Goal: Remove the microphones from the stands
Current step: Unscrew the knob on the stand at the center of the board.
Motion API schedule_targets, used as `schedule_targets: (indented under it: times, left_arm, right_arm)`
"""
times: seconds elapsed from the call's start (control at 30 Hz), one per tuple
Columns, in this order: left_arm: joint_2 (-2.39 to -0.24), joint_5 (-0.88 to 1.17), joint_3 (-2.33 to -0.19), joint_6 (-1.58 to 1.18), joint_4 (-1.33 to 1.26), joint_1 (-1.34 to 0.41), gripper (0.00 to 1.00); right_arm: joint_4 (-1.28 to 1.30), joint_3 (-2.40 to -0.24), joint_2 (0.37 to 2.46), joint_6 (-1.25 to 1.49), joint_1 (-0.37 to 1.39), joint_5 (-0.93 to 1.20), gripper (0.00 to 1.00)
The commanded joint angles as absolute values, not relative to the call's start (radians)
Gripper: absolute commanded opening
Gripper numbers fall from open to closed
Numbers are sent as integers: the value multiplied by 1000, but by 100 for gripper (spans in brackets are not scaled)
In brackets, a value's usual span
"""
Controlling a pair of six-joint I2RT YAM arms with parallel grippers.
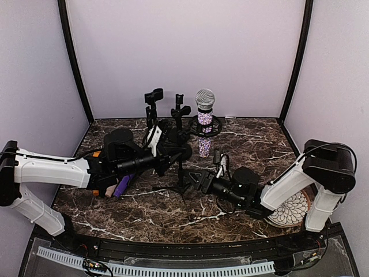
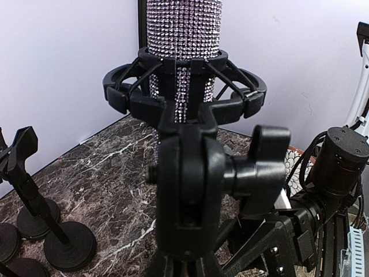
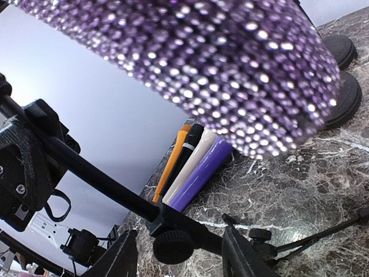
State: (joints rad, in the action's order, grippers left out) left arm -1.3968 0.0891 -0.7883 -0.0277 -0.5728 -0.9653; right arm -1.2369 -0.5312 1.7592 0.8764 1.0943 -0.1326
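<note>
L fingers (image 1: 168, 160) are pressed together on the post of the stand (image 1: 183, 167), centre of the top view. The tips are mostly hidden by the arm. In the L wrist view the stand's black swivel knuckle w/ its knob (image 2: 262, 167) fills the centre just ahead of the cam. Above it sits the shock-mount ring (image 2: 184, 92), w/ the rhinestone mic (image 2: 183, 29) standing upright through it. R fingers (image 3: 245, 259) are spread apart, pinching nothing. They show at the bottom of the R wrist view, w/ a stand tube and a small clamp knob (image 3: 173, 247) between them. The mic's glittery purple lower end looms across the top of that view, above the fingers and apart from them. In the top view the mic (image 1: 204, 118) is in the ring at centre-back of the desk (image 1: 253, 144), silver mesh head up, body hanging below the ring. Further out, two empty clip stands (image 1: 153, 97) on round bases are just L of it. A row of loose mics (image 3: 190, 167) (orange, black, cream, purple) lies on the marble at L, by the L arm. A patterned plate (image 1: 288, 210) lies lower right, partly under the R arm.
</note>
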Motion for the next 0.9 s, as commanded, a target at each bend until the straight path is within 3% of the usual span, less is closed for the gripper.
schedule_targets:
  times: [0.0,0.17,0.37,0.67,0.87]
  left_arm:
    - [-1415,111,-753,-67,-467,-974,0]
    - [-1413,108,-753,-65,-465,-974,0]
    - [-1411,108,-755,-61,-464,-974,0]
    - [-1415,107,-757,-56,-463,-976,0]
    - [-1420,108,-759,-54,-457,-977,0]
  right_arm:
    - [-1290,-561,1784,883,1086,-101,48]
    - [-1302,-565,1796,890,1081,-87,39]
    - [-1340,-553,1805,887,1077,-78,15]
    - [-1378,-533,1804,804,1082,-107,5]
    - [-1203,-563,1743,602,1115,-220,3]
